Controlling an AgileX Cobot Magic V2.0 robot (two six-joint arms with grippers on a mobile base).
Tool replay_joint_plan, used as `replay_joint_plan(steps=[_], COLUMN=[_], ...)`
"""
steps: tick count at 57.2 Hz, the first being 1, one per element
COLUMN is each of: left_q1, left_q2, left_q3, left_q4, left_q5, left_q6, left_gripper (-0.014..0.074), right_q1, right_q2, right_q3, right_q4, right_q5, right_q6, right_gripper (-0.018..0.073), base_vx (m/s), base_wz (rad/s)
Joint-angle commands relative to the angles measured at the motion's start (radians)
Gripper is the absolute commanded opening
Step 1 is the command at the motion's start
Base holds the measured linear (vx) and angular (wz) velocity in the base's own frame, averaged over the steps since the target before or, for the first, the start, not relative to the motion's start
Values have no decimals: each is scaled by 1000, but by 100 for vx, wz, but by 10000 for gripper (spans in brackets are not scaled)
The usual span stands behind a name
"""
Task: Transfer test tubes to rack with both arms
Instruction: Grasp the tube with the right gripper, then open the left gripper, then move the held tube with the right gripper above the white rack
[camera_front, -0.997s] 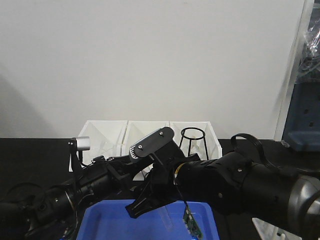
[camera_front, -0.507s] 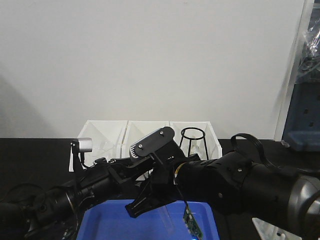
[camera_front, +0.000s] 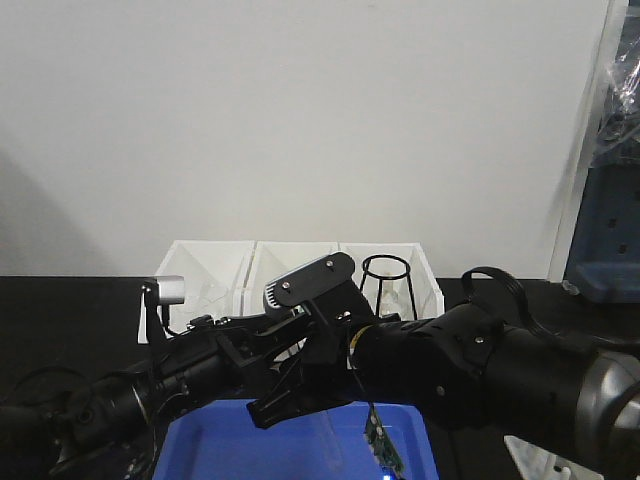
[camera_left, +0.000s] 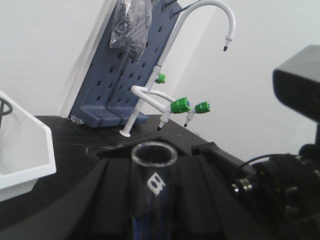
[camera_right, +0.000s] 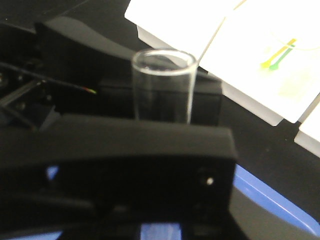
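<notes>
The test tube (camera_right: 162, 90) is thin clear glass, round and smooth, with an open rim on top. It stands almost upright between my two grippers, above the glossy blue plastic tray (camera_front: 215, 450). My right gripper (camera_front: 290, 405) is clamped on it: in the right wrist view the lower part of the glass goes down behind a matte black finger (camera_right: 125, 150), and another black block sits directly behind it. In the left wrist view the same tube rises from between two flat black slabs (camera_left: 90, 205), close on both sides, but I cannot tell if my left gripper (camera_front: 262, 350) really presses on it. My right arm (camera_front: 480, 365) is thick and rounded; it comes from the right and bends down toward the tray. My left arm (camera_front: 110, 400) is stretched low from the left, nearly level, with a small silver cylinder (camera_front: 165, 288) on top. Behind them, white plastic bins (camera_front: 210, 265) with sloped walls stand on the black table (camera_front: 60, 310).
</notes>
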Motion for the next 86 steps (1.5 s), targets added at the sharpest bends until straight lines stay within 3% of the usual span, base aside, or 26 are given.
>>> replay_joint_plan(steps=[1,16,23,46,52,60,66,78,86], left_q1=[-7,-4,-4,-4,-4,-4,-4,-4,-4], left_q2=[-51,-51,-51,-51,-51,-51,-51,-51,-51], left_q3=[-31,-31,-31,-31,-31,-31,-31,-31,-31], left_q4=[-53,-70,-102,-102,-102,-102,-102,-102,-102], left_q5=[-90,-107,-107,-102,-97,-95,-92,-57,-46], left_q6=[-12,-12,-11,-10,-10,-10,-9,-9,-9], left_gripper=[475,498,498,498,498,498,498,498,498], right_q1=[-6,-54,-138,-420,-515,-655,-707,-720,-720], right_q2=[-47,-47,-59,-268,-385,-562,-602,-565,-497], right_q3=[-35,-35,-35,33,163,428,571,750,806], right_q4=[-12,-11,-11,-31,-37,-30,-30,-30,-31], right_q5=[-81,-71,-64,-88,-193,-460,-610,-873,-975], right_q6=[4,17,53,46,46,50,49,49,50], right_gripper=[-12,-10,-9,-8,-8,-8,-8,-8,-8], base_vx=[0,0,0,0,0,0,0,0,0], base_wz=[0,0,0,0,0,0,0,0,0])
